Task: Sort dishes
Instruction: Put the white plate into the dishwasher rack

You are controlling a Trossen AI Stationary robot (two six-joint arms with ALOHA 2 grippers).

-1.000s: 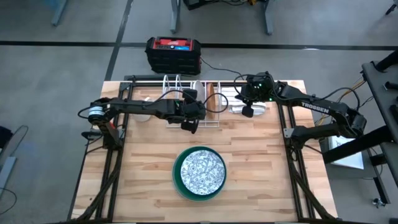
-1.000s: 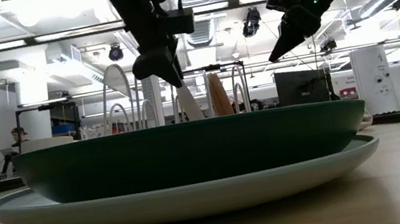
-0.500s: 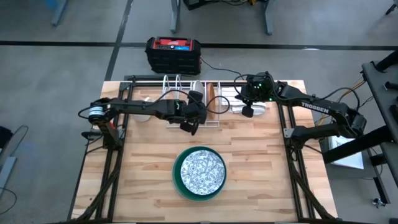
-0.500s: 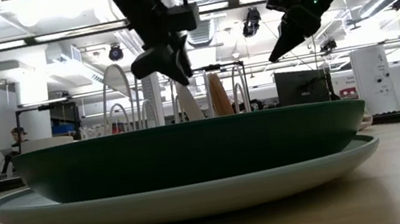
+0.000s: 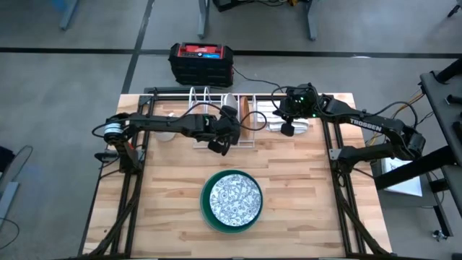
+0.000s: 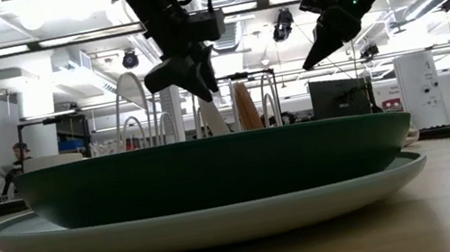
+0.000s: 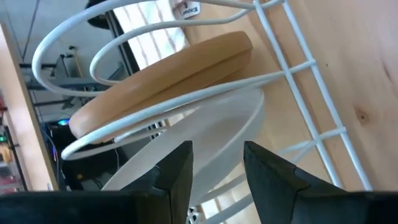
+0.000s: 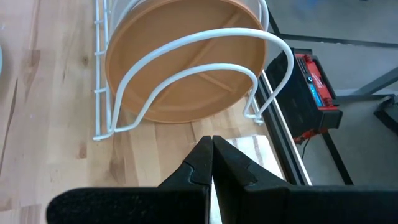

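Note:
A white wire rack (image 5: 198, 97) stands at the table's far edge. A small brown plate (image 8: 180, 56) and a white plate (image 7: 205, 134) stand on edge in it. My left gripper (image 5: 220, 146) hovers just in front of and above the rack, open. Its fingers (image 7: 177, 174) stand either side of my line of sight to the white plate. My right gripper (image 5: 287, 131) hangs shut to the right of the rack, clear of everything. Near the table's middle, the grey-speckled patterned plate (image 5: 232, 198) lies in the dark green plate (image 6: 214, 169), which sits on the pale mint plate (image 6: 205, 225).
A folded white striped cloth (image 8: 249, 149) lies under my right gripper. A pale mug (image 6: 52, 159) stands at the far left, near the left arm. A black and red box (image 5: 202, 61) sits on the floor beyond the far edge. Bare wood lies either side of the plate stack.
My left gripper has rolled about its own pointing line while staying in place above the rack. The plates in the rack and the stack have not moved.

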